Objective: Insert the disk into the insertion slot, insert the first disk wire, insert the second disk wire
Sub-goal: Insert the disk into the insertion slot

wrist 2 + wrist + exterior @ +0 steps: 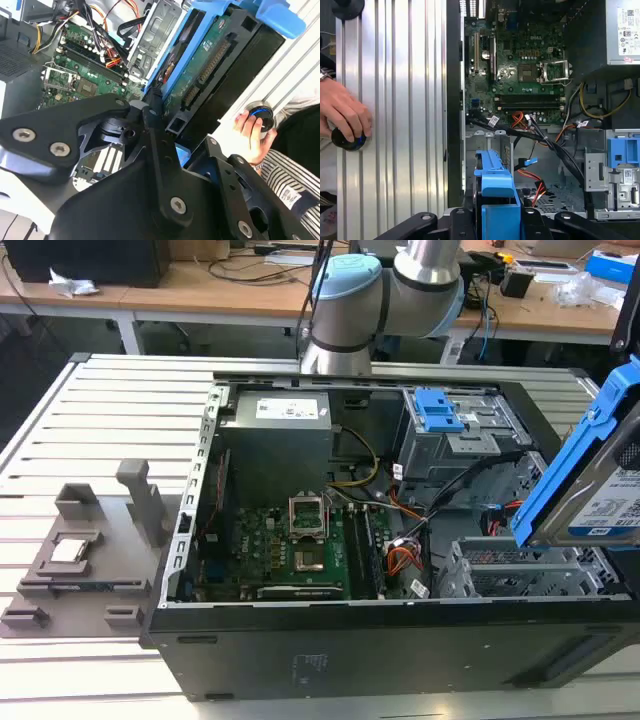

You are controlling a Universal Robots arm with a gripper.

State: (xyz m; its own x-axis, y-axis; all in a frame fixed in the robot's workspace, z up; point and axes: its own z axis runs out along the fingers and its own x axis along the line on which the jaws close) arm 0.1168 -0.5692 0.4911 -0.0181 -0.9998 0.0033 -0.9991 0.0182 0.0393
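Note:
The disk (600, 485), a silver drive with a white label in a bright blue frame, hangs tilted above the open computer case at the exterior view's right edge. In the second wrist view its green circuit-board underside (207, 65) faces the camera. My gripper (497, 220) is shut on the disk's blue frame (496, 192), with the black fingers (150, 122) on either side. The insertion slot (515, 575), a low silver perforated cage, lies just below the disk in the case's near right corner. Loose orange and black disk wires (530, 175) run beside the cage.
A taller grey cage with a blue latch (445, 425) stands behind the slot. The motherboard (300, 545) and power supply (280, 435) take up the case's left half. A person's hand (342, 112) rests on a black knob on the slatted metal table (400, 100). Grey fixtures (90, 550) sit at the left.

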